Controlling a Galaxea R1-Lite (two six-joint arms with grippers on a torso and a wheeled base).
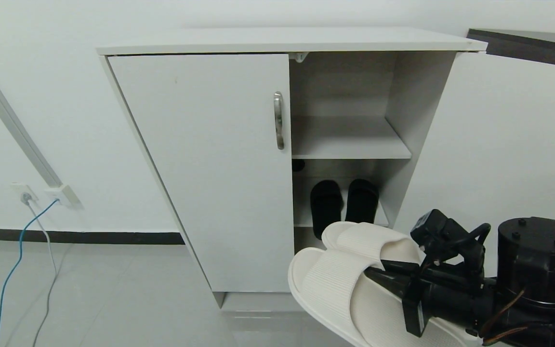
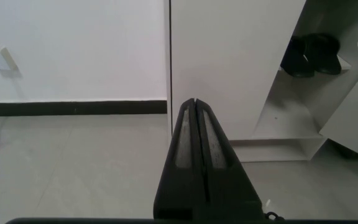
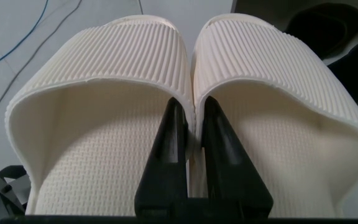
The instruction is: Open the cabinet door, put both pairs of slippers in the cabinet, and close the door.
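My right gripper (image 1: 378,272) is shut on the pair of white slippers (image 1: 340,284), one finger inside each, pinching their inner walls together (image 3: 191,118). It holds them in the air in front of the open right half of the white cabinet (image 1: 282,43), above the level of the lower shelf. A pair of black slippers (image 1: 344,202) sits on the lower shelf inside; they also appear in the left wrist view (image 2: 312,55). The right door (image 1: 499,144) is swung open; the left door (image 1: 205,159) with its metal handle (image 1: 278,120) is closed. My left gripper (image 2: 194,115) is shut and empty, low above the floor facing the cabinet.
The upper shelf (image 1: 350,142) and the bottom shelf (image 2: 288,121) hold nothing. A wall socket (image 1: 27,195) with a blue cable (image 1: 15,265) and a grey cable is at the left above the grey floor (image 1: 113,299).
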